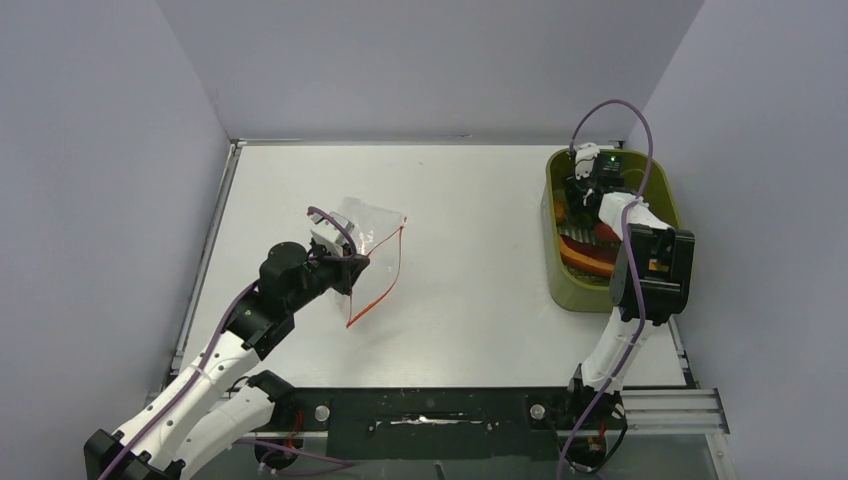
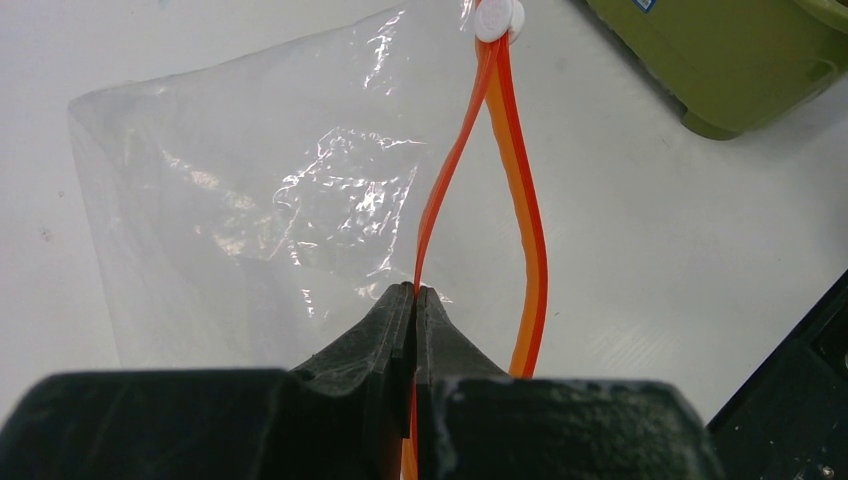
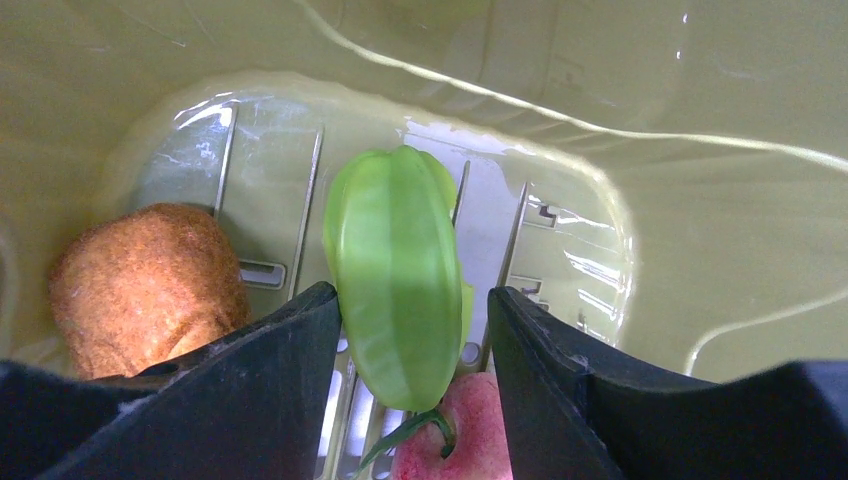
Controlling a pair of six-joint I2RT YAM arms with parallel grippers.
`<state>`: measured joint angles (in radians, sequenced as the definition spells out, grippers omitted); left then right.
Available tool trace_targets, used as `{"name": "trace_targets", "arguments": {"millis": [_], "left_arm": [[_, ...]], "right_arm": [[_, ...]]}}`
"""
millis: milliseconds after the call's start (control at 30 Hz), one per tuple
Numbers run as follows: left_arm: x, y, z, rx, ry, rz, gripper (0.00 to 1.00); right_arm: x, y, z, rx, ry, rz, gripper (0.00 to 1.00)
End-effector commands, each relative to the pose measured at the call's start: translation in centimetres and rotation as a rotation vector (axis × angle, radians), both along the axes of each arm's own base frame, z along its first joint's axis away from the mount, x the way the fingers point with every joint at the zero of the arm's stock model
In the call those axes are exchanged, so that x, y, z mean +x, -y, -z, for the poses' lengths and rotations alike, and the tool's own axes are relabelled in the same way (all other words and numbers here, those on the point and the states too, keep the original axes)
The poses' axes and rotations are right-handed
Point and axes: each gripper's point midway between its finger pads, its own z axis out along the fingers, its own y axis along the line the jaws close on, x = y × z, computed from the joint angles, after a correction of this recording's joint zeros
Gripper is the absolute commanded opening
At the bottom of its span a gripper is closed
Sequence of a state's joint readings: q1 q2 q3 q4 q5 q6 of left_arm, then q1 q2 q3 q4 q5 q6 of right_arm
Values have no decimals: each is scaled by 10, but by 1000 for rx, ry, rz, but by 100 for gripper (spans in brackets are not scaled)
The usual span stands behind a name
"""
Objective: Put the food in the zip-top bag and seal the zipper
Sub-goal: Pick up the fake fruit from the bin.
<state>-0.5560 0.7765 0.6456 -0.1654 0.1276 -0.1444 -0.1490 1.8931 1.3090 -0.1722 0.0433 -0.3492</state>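
Observation:
The clear zip-top bag [image 1: 372, 225] lies left of the table's middle, its mouth gaping. My left gripper [image 2: 415, 290] is shut on one lip of the red-orange zipper [image 2: 530, 240], and the other lip bows away to the right. A white slider [image 2: 497, 18] sits at the strip's far end. My right gripper [image 3: 412, 293] is down inside the olive-green tub [image 1: 560, 290], open, its jaws on either side of a green ridged food piece [image 3: 395, 270]. The left finger touches the piece and the right finger stands apart from it. A pink-red fruit [image 3: 465, 440] lies under it, and a brown fuzzy piece [image 3: 145, 285] to its left.
The tub's walls [image 3: 700, 120] close in around the right gripper. Orange and red food [image 1: 585, 255] lies at the tub's near end. In the left wrist view the tub's corner [image 2: 720, 60] shows far right of the bag. Grey walls ring the table.

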Motion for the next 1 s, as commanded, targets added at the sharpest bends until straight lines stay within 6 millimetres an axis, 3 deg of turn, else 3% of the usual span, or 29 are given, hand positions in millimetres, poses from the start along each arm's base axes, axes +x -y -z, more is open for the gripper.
{"name": "trace_targets", "arguments": {"millis": [0, 167, 367, 500, 700, 967], "left_arm": [[2, 1, -17, -17, 56, 0, 0], [2, 0, -18, -18, 60, -5, 0], [2, 0, -17, -14, 56, -1, 0], [2, -2, -21, -17, 71, -11, 0], [2, -4, -10, -6, 56, -18, 0], [4, -5, -8, 1, 51, -30, 0]], "right_arm": [[20, 6, -26, -16, 92, 4, 55], [21, 7, -22, -16, 80, 4, 51], [19, 8, -40, -24, 133, 15, 43], [10, 12, -53, -24, 173, 78, 40], [-3, 11, -70, -8, 191, 142, 36], [-29, -10, -96, 93, 234, 215, 29]]}}
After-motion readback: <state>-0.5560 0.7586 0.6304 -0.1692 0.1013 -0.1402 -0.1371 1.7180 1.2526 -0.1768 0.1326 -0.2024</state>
